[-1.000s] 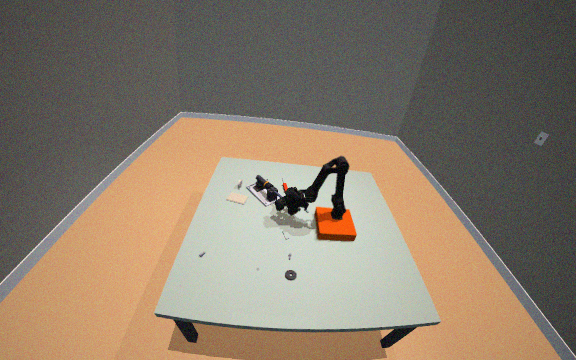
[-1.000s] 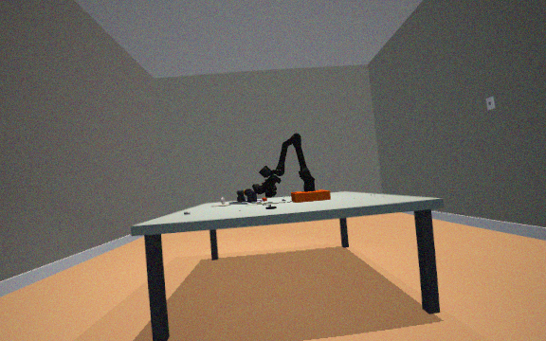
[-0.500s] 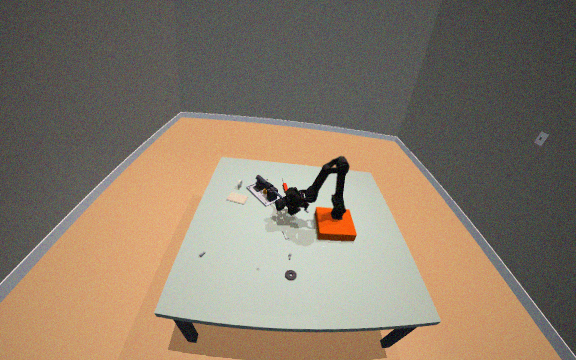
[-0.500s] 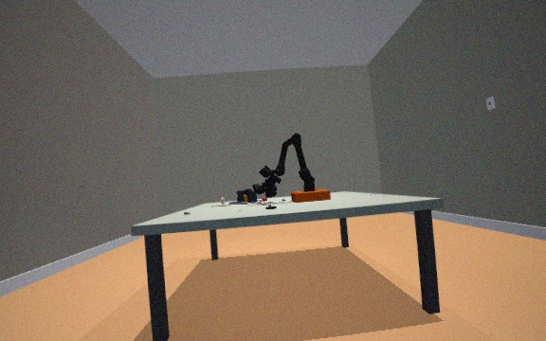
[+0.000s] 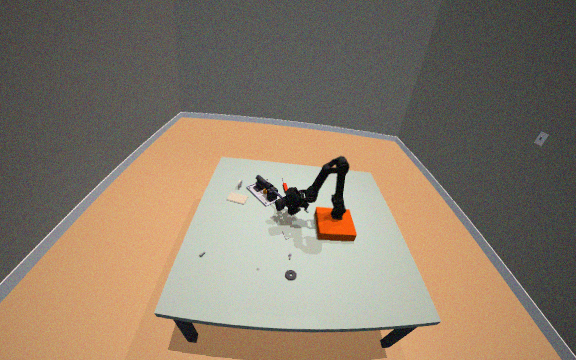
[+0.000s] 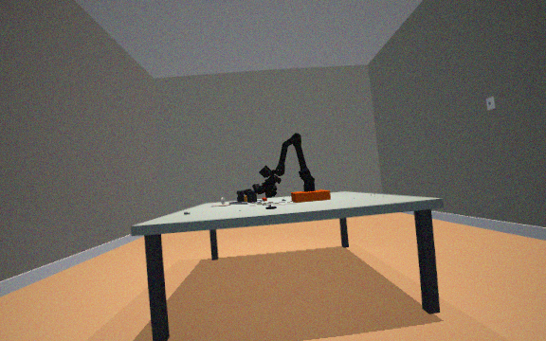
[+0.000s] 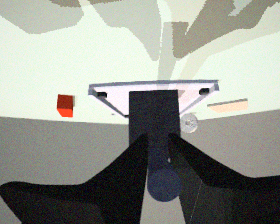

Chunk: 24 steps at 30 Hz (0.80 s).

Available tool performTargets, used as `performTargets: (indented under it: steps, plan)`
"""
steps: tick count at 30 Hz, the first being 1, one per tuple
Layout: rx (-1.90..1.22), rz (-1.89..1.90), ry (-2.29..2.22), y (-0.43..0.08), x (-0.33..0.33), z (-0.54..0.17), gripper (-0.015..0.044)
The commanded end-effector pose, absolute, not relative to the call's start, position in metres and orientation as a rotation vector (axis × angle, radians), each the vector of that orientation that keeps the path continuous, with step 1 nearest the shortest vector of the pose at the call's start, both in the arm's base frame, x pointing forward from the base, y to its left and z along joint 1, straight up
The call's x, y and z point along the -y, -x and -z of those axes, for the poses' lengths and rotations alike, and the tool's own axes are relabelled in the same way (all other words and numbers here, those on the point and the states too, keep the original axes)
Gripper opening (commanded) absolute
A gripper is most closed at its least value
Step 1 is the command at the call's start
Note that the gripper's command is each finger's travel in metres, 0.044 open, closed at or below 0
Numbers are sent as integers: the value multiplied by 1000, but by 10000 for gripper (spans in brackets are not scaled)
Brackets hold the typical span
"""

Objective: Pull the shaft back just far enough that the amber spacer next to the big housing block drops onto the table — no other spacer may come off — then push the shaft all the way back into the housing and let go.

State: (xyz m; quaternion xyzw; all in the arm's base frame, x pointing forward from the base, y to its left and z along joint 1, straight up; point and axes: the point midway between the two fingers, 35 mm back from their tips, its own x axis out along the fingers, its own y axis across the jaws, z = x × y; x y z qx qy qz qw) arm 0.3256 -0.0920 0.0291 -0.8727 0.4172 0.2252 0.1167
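Note:
My gripper is shut on the dark blue shaft; the shaft's round end shows between and below the fingers. The near dark block of the fixture hides what lies behind it in the wrist view. In the top view the larger dark housing block and the near block stand on a pale baseplate. A small amber spacer shows between the two blocks. Whether it is on the shaft or resting below it is too small to tell. Other spacers cannot be made out.
A red block lies beside the baseplate. A beige slab and a small pale round object are on its other side. The arm stands on an orange base. A dark ring lies nearer the front.

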Motion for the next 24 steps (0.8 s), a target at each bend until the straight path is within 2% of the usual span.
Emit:
performTargets:
  steps: [1,24]
  plan:
    - [-1221,-659,2555,-326,92,-29,0]
    - [-1223,-658,2553,-331,98,-30,0]
